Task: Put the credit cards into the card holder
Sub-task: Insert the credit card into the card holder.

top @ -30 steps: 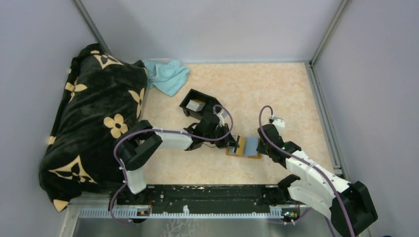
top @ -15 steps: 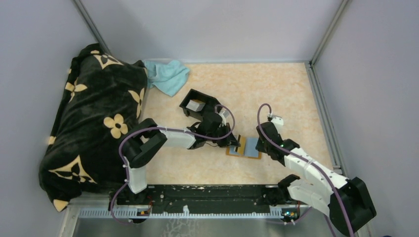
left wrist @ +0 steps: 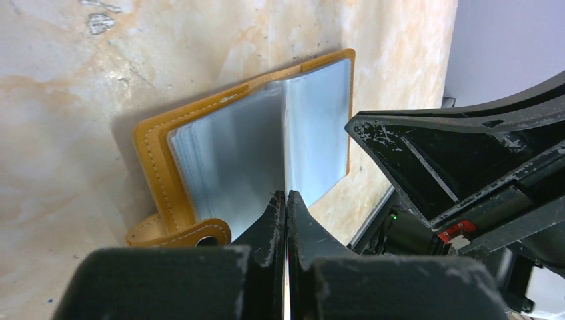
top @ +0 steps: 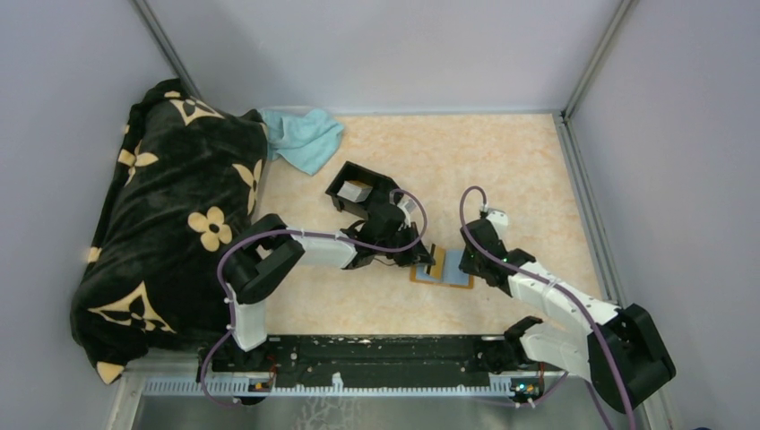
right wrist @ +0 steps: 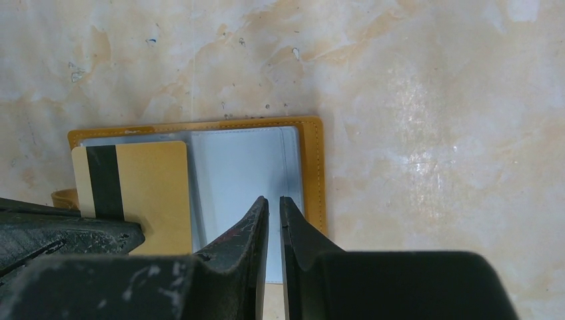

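The orange card holder (top: 455,266) lies open on the table, its clear sleeves showing (right wrist: 233,167) (left wrist: 220,160). My left gripper (left wrist: 286,195) (top: 428,262) is shut on a gold credit card with a black stripe (right wrist: 143,193). It holds this card at a slant over the holder's left page. From the other side my right gripper (right wrist: 272,199) (top: 468,261) reaches down over the right-hand sleeve page. Its jaws stand a narrow slit apart with nothing between them.
A black open tray (top: 348,176) with a pale card (top: 355,190) in it stands behind the left arm. A light blue cloth (top: 305,134) and a black flowered blanket (top: 170,206) lie at the back left. Grey walls enclose the table.
My right gripper has shifted a little left, further over the holder's right page, and its jaws have narrowed slightly. The left gripper and its card have barely moved.
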You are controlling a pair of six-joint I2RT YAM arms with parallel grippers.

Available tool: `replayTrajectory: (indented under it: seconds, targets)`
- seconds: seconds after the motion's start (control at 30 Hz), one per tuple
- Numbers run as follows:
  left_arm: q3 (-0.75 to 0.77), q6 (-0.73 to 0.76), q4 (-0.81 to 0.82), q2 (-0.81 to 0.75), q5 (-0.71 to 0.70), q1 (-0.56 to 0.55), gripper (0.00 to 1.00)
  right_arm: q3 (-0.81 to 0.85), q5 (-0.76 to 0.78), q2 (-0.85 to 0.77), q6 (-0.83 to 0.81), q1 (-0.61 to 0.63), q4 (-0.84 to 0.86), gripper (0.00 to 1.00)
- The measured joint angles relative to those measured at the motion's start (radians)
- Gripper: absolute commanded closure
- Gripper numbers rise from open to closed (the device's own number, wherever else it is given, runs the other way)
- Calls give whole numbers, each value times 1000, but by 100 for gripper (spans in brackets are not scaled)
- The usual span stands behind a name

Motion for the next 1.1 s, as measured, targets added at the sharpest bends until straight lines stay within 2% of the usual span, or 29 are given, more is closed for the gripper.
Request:
replayTrajectory:
  seconds: [0.47, 1.1]
  targets:
    - [8, 5, -17, 20, -1, -6, 100, -19, -12, 36, 0, 0, 48, 88]
    - [-57, -11, 129, 35, 32, -8, 100, -27, -15, 44, 1, -8, 82, 89]
